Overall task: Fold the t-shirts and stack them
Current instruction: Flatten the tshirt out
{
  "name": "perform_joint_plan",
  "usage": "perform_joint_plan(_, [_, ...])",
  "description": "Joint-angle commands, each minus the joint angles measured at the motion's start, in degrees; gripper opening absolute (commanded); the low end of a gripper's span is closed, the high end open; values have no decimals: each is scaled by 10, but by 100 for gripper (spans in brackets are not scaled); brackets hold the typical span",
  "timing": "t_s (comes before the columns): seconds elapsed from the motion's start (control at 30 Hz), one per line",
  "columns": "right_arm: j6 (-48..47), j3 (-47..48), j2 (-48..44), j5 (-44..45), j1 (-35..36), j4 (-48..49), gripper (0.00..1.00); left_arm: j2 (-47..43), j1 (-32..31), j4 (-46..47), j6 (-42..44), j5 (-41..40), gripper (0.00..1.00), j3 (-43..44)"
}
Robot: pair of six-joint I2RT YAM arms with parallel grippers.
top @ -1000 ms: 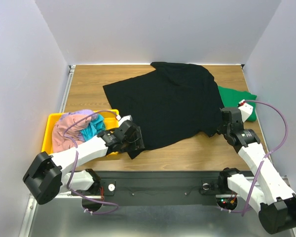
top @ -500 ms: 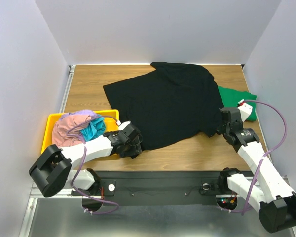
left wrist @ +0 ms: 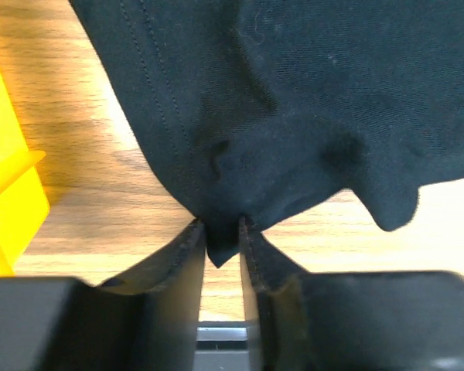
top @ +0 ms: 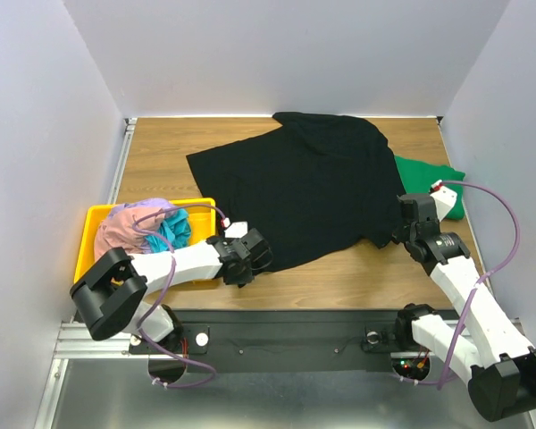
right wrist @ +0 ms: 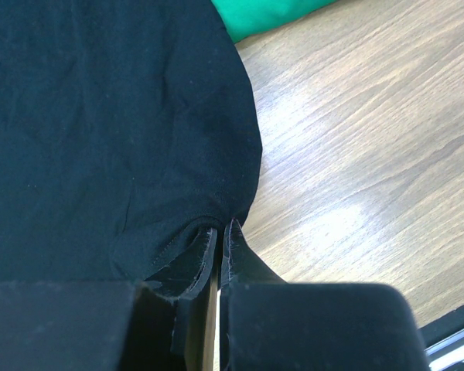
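Black tee point(top: 304, 192) spread mid-frame on the counter point(top: 161, 152): left fingers point(left wrist: 199, 243), nearly closed, nip its lower-left corner tip; right fingers point(right wrist: 210, 243), fully closed, clamp the lower-right hem. So shallow a left hold may slip on lifting.

Left tool point(left wrist: 222, 228) tighter on black t-shirt point(left wrist: 309, 85)

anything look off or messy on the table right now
The black tee lies skewed across the table, not squared up, and its right edge lies over part of the green tee. In the yellow bin the other tees are a crumpled, unfolded heap.
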Motion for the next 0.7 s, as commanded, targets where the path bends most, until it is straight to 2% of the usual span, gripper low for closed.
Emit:
perform_joint_plan(0.0, [2, 15, -8, 13, -2, 13, 0, 51, -19, -27, -12, 13, 26, -28])
perform_joint_plan(0.1, [2, 14, -15, 14, -2, 13, 0, 51, -20, -26, -7, 14, 0, -28])
perform_joint_plan(0.27, [-2, 15, -31, 21, -2, 13, 0, 7, -22, -42, 0, 3, 0, -22])
perform_joint_plan(0.5, [-6, 53, -86, 48, -2, -13, 0, -165, -22, -69, -2, 38, 0, -24])
perform_joint_plan(0.67, [-5, 64, -103, 33, -2, -22, 0, -225, -22, -89, -5, 48, 0, -17])
